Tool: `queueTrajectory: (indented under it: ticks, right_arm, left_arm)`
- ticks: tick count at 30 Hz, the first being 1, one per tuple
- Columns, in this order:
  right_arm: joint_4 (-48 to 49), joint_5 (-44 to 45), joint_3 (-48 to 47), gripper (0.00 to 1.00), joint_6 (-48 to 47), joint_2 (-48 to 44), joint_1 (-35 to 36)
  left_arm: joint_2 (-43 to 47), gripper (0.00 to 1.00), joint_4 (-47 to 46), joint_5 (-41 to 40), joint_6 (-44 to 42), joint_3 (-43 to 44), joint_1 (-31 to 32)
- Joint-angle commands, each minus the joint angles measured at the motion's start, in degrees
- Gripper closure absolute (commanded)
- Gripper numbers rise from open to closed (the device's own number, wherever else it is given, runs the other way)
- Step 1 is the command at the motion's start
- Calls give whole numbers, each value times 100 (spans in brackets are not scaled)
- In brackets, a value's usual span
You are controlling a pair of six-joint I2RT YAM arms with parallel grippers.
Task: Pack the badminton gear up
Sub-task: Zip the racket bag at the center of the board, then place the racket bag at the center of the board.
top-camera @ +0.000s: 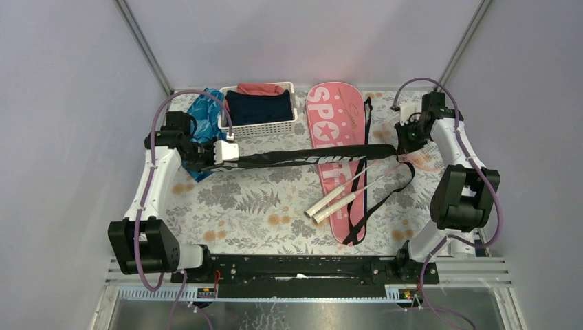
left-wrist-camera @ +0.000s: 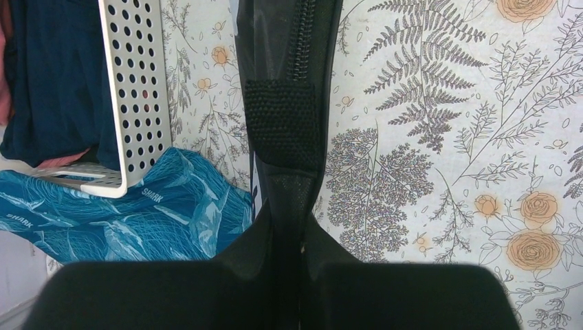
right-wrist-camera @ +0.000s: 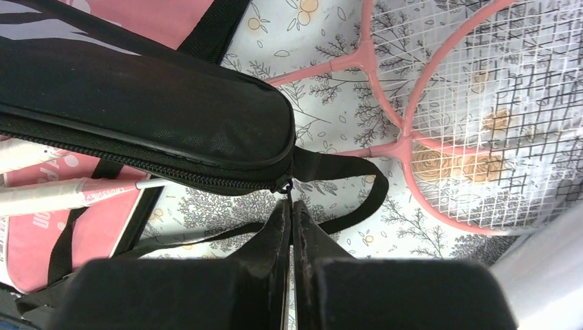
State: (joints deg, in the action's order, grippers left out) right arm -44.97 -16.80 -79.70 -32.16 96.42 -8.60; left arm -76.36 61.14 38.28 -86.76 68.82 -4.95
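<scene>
Pinching the narrow end of the black bag, the left gripper faces the right gripper, clamped on the bag's zipper end, holding it stretched above the pink bag and two rackets on the table.

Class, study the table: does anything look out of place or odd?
Yes. The black bag is not lying flat: it hangs stretched between the left claw and the right claw, crossing over the pink bag, while two rackets lie outside it.
</scene>
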Motion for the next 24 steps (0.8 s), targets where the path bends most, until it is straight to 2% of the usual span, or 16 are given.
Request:
queueTrajectory:
  ticks: [1,7,12,14,16,20,22,24]
  right_arm:
    - [95,453,30,100,-284,166,-256]
    - [-69,58,-187,99,-200,327,-256]
    - [-254,-535,-694,94,96,-39,-256]
    - [-319,-794,-914,81,262,-185,-252]
    - [-420,-999,-1143,58,375,-290,-256]
    - [-516,-1189,-1481,23,547,-417,-256]
    - [-489,-1279,-1556,13,621,-519,-256]
    - [-451,-1421,-1561,11,708,-616,-256]
  left_arm:
    - [43,100,-164,-255,101,212,-296]
    - [-4,100,-176,539,896,585,-287]
    - [15,100,-363,877,1839,1090,-296]
    - [117,100,-662,890,2281,1144,-298]
    - [196,100,-938,786,2643,1174,-296]
    - [227,100,-1095,308,2895,1344,-336]
    - [232,100,-1111,180,2930,1480,-478]
    - [264,100,-1113,177,2933,1579,-661]
